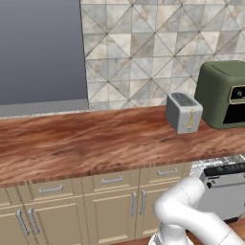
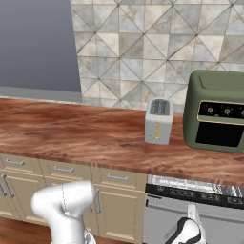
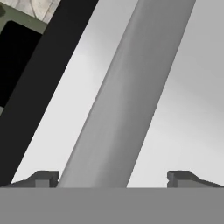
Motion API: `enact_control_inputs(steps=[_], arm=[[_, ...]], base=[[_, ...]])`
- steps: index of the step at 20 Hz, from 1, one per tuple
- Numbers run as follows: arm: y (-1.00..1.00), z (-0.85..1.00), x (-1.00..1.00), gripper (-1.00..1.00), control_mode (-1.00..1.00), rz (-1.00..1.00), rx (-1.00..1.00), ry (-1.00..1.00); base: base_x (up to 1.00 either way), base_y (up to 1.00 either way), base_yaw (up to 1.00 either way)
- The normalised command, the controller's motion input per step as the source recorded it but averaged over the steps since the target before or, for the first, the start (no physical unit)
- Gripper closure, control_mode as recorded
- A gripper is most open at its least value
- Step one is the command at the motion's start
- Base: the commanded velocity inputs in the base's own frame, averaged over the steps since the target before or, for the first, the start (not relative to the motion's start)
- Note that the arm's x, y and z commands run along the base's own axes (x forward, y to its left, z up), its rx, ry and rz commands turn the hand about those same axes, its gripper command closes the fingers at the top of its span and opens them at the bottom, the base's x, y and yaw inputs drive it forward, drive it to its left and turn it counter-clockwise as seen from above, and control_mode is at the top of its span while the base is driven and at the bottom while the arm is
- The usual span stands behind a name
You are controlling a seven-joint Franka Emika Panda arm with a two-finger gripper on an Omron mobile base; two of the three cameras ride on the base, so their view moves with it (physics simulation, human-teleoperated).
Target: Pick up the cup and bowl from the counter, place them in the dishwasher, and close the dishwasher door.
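The cup and the bowl are out of view. The dishwasher point(image 2: 190, 185) sits under the counter point(image 2: 71, 133) at the lower right, its wire racks showing in a gap above the dishwasher door point(image 2: 157, 219). The door point(image 1: 225, 196) leans slightly out at its top. My gripper point(image 2: 190, 220) hangs low, right in front of that door. In the hand view the gripper point(image 3: 113, 177) is open, and the silver bar handle point(image 3: 127, 87) runs diagonally between its two fingertips point(image 3: 43, 177). I see no contact between the tips and the bar.
A silver toaster point(image 1: 184, 111) stands on the counter point(image 1: 72, 143), and a dark green oven point(image 1: 222, 93) stands right of it. Beige cabinets with silver handles point(image 1: 112, 201) run under the counter left of the dishwasher. My white arm point(image 1: 191, 215) rises in front of them.
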Motion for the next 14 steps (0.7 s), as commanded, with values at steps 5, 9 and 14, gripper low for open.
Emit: enact_control_inputs(steps=[5,9,14], arm=[[-0.24,-0.37,0.02,-1.00,-1.00,0.01,0.00,-0.14],[-0.20,-0.45,0.41,-1.00,-1.00,0.00,0.00,-0.17],[-0.14,-0.36,0.38,-1.00,-1.00,0.00,0.00,-0.18]], base=[[0.00,0.00,0.00],[0.00,0.00,0.00],[0.00,0.00,0.00]])
